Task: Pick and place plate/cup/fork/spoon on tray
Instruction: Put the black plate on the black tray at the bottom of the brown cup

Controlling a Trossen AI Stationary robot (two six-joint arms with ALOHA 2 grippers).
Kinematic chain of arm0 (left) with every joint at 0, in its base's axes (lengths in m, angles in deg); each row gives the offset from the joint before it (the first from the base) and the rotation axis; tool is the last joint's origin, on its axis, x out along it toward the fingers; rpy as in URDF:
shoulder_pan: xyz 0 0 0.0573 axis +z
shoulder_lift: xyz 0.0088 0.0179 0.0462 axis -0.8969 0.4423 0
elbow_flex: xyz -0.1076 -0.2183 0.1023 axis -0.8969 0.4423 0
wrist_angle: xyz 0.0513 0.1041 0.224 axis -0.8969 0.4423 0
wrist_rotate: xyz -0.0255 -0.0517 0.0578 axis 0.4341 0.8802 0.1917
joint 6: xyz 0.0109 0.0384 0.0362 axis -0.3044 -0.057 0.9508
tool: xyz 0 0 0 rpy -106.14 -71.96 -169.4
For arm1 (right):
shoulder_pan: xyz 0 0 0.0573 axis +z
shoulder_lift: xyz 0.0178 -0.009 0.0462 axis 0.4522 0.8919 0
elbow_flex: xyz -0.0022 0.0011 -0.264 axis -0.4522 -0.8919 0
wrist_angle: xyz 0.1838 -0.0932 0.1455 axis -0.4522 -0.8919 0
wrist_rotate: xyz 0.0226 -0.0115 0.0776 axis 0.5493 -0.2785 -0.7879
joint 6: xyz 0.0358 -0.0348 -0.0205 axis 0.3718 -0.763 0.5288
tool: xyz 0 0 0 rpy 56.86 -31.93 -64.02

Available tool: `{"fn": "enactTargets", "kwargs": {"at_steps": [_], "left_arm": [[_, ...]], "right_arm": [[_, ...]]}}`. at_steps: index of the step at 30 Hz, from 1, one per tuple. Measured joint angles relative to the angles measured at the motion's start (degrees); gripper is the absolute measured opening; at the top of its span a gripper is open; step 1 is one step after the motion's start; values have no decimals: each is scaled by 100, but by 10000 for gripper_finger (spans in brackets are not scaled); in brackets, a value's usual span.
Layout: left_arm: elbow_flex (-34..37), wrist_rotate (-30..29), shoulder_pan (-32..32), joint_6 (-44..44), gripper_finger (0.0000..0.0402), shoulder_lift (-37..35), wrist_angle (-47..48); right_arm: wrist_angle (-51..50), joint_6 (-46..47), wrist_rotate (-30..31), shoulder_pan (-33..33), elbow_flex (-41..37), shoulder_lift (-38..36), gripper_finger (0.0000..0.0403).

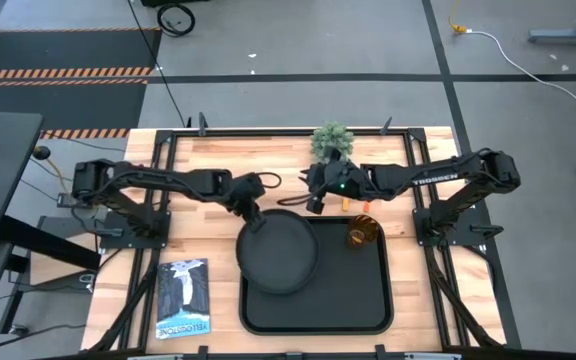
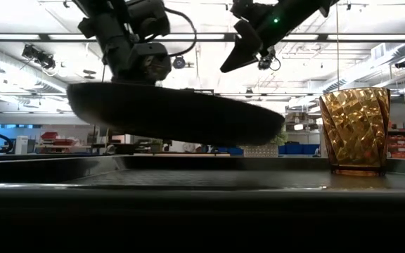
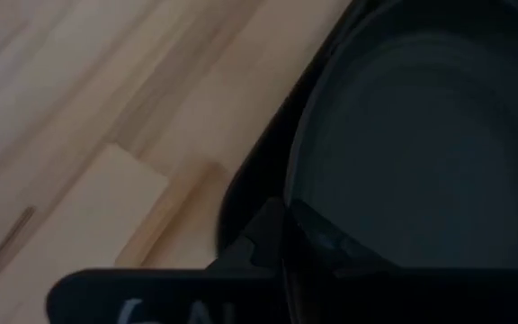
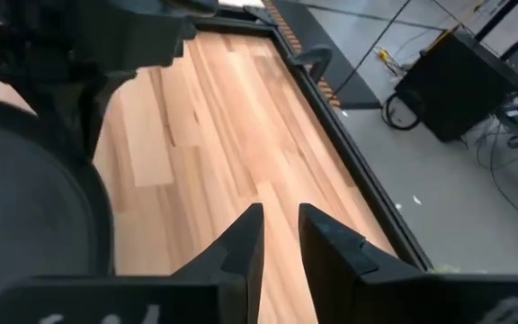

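While my left gripper (image 1: 249, 217), clamped on the rim of the plate (image 1: 279, 251), holds it tilted above the tray (image 1: 368, 300) at frame centre, lowering and release come next; my right gripper (image 1: 315, 203) hovers nearly closed, the cup (image 1: 360, 234) already trayed.

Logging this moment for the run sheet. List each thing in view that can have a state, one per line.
plate: lifted, tilted, clear of the tray floor, gripped at its rim
cup: upright on the tray, empty
tray: flat on the table, holding the cup
left gripper: shut on the plate's rim
right gripper: raised over the table, holding nothing, fingers slightly apart
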Motion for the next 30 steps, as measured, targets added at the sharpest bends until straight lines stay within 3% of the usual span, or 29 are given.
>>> {"fn": "enactTargets", "kwargs": {"at_steps": [12, 30], "left_arm": [[-1324, -119, -535, 229, 15, 1241, 138], [-2741, 313, -610, 590, 15, 2727, 83]], "right_arm": [[-738, 257, 667, 559, 0, -333, 77], [-435, 837, 1043, 1020, -985, -1150, 77]]}}
